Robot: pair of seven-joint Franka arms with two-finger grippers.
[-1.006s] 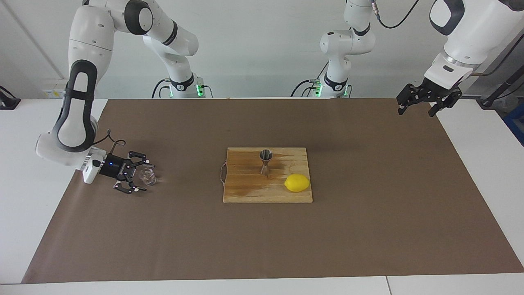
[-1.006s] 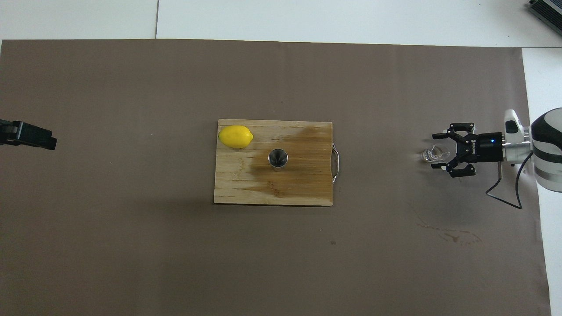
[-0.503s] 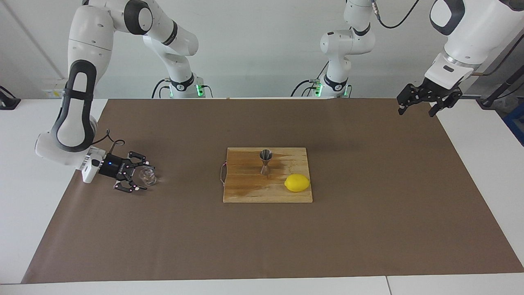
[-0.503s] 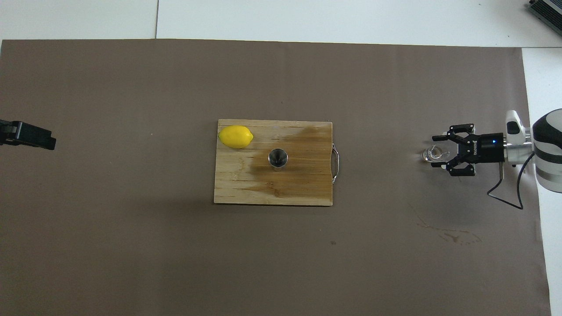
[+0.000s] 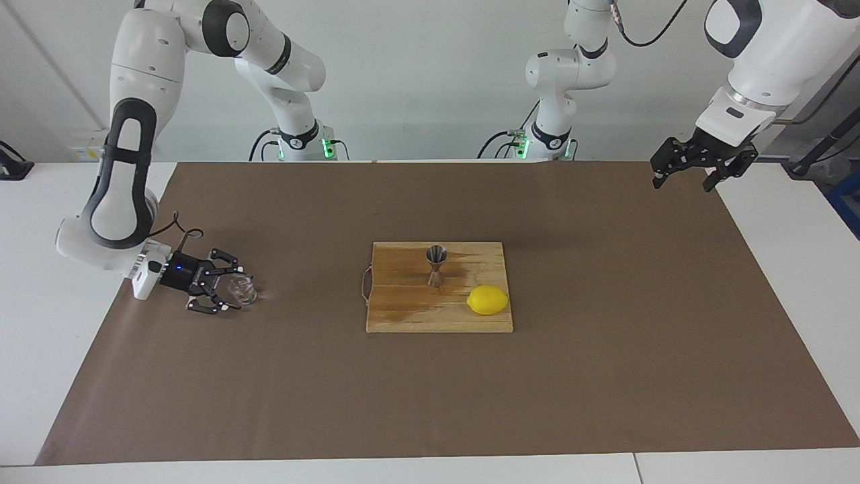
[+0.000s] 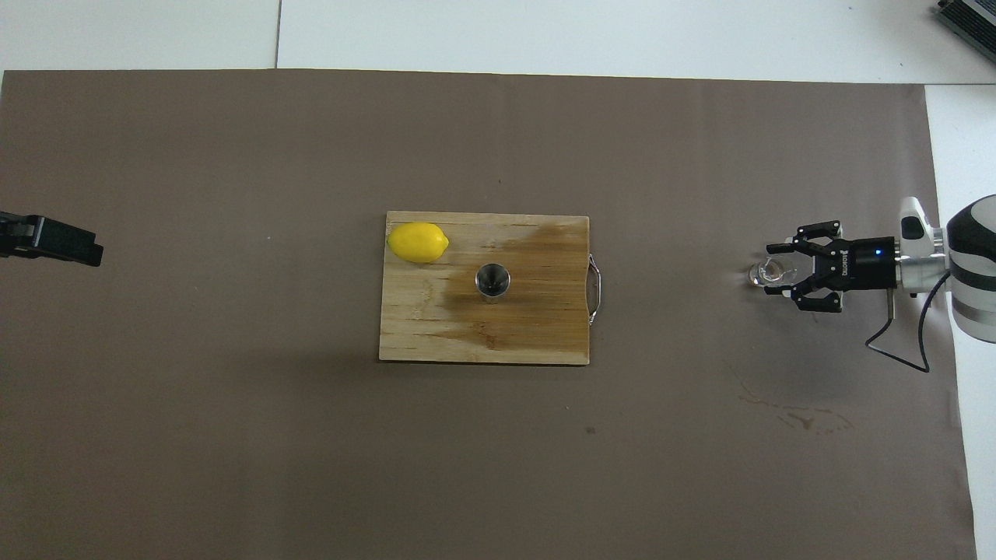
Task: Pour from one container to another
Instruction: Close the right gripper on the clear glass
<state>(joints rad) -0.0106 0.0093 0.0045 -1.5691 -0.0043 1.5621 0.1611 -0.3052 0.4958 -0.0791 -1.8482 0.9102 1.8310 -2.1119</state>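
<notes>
The tiny clear glass cup [image 5: 242,289] [image 6: 766,273] stands on the brown mat at the right arm's end of the table. My right gripper [image 5: 233,290] [image 6: 769,270] lies low and level with it, one finger on each side of the cup and a small gap still showing. The steel hourglass jigger [image 5: 436,265] [image 6: 492,280] stands upright on the wooden board [image 5: 403,312] [image 6: 420,327] at mid-table. My left gripper [image 5: 684,180] [image 6: 48,239] hangs open and raised over the mat's edge at the left arm's end, waiting.
A yellow lemon [image 5: 488,300] [image 6: 419,242] lies on the board's corner, farther from the robots than the jigger. The board has a dark wet patch and a metal handle [image 6: 596,289]. Faint marks stain the brown mat [image 6: 794,416].
The right gripper's fingers have drawn in toward the glass cup from both sides. The cup, the jigger and the left arm have stayed in place.
</notes>
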